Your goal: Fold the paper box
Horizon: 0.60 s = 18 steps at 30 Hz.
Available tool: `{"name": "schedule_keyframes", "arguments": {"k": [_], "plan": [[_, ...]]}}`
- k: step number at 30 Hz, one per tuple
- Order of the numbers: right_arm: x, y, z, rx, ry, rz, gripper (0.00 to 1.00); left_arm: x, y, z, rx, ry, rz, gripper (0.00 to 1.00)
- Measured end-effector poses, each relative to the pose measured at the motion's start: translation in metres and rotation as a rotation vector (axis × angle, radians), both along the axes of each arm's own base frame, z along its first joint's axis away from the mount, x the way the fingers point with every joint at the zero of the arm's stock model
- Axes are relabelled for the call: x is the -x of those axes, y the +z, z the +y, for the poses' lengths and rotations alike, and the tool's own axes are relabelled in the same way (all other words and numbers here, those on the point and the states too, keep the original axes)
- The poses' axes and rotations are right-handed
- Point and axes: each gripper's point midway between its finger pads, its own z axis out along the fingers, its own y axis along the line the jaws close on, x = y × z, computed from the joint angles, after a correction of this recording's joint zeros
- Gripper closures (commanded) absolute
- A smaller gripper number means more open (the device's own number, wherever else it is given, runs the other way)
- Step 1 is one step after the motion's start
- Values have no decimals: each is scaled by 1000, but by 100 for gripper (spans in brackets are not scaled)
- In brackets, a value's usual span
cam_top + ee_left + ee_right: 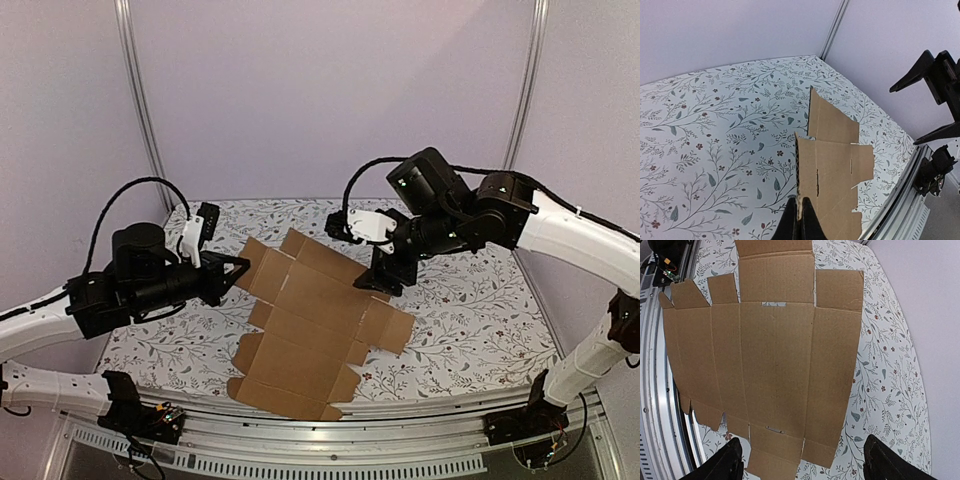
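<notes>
Paper box — left gripper pinches its edge (right gripper gapes wide above)

Most likely a robotics lab test cell rather than a home. The bench wears a floral cloth, yet plain pale lilac panels box it in, joined at bare metal posts. A slotted aluminium rail along the near edge carries the arm bases, and black cables loop free.
</notes>
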Motion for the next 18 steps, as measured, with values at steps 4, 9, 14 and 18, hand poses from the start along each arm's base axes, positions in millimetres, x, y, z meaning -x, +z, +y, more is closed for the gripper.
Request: {"name": "schedule_keyframes", "arguments": {"k": [4, 9, 14, 18], "plan": [[-1, -15, 12, 23, 80, 25, 20, -1, -11, 10, -75, 26, -5, 100], [-4, -20, 29, 4, 145, 50, 22, 1, -8, 18, -92, 38, -37, 100], [-21, -28, 46, -8, 140, 75, 23, 5, -19, 23, -108, 27, -58, 100], [-43, -42, 50, -9, 113, 113, 23, 9, -20, 24, -110, 13, -85, 100]]}}
